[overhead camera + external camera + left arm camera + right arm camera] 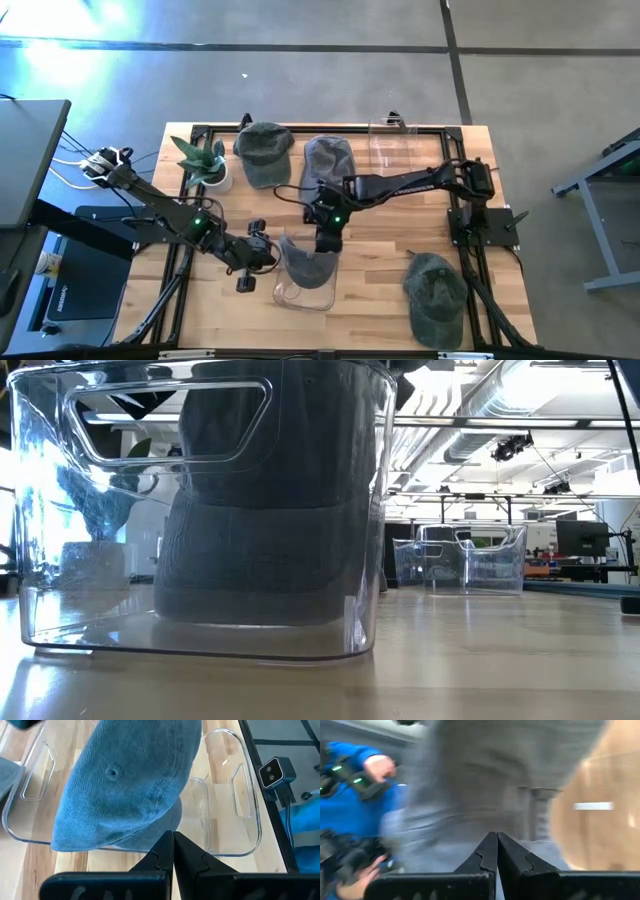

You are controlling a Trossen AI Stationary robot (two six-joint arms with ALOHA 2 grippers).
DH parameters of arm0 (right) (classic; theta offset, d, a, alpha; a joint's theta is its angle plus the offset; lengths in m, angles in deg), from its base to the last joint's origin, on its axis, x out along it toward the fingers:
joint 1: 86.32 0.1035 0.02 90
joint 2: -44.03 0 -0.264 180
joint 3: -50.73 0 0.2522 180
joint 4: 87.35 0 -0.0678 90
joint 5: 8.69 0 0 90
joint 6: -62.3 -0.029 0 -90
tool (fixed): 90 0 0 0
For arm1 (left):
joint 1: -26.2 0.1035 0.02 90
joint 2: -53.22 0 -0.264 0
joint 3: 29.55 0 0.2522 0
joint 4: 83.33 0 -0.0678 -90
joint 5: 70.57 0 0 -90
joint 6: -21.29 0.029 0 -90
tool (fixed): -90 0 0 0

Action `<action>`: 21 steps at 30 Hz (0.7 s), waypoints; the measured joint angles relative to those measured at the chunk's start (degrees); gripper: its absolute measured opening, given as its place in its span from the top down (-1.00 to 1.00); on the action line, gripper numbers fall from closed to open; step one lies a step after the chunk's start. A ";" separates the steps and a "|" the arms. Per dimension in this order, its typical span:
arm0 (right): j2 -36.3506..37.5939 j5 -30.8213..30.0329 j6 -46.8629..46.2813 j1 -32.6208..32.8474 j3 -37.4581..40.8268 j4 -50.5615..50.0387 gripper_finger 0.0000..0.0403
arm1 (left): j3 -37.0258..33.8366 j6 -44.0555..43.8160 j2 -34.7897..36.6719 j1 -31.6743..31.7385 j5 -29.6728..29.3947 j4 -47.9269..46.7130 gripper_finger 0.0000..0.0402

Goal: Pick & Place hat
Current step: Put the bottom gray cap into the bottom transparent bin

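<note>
Grey hat (306, 263) in bin (300, 295), right gripper (326, 243) above

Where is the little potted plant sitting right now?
In the high view, the potted plant stands near the table's far left corner, just left of a dark green hat.

Both arms are matte black, built of slim tubular links with chunkier joint housings. Small green lights glow on the left arm (200, 222) and on the right arm (338, 213). Black cables loop along the links. Each wrist ends in two black wedge-shaped fingers (155, 860) with notched inner edges.
</note>
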 joint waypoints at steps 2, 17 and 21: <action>0.90 2.21 -0.11 -0.09 0.00 -0.10 0.99 | 0.00 -0.21 0.00 0.00 -0.02 -0.17 0.97; 3.06 7.29 0.42 -1.44 -0.07 -5.00 0.99 | 0.00 -1.78 0.00 0.00 2.08 -0.15 0.97; 3.75 3.71 2.29 -1.91 -0.07 -5.37 0.99 | 0.00 -1.79 0.02 0.00 2.12 -0.13 0.97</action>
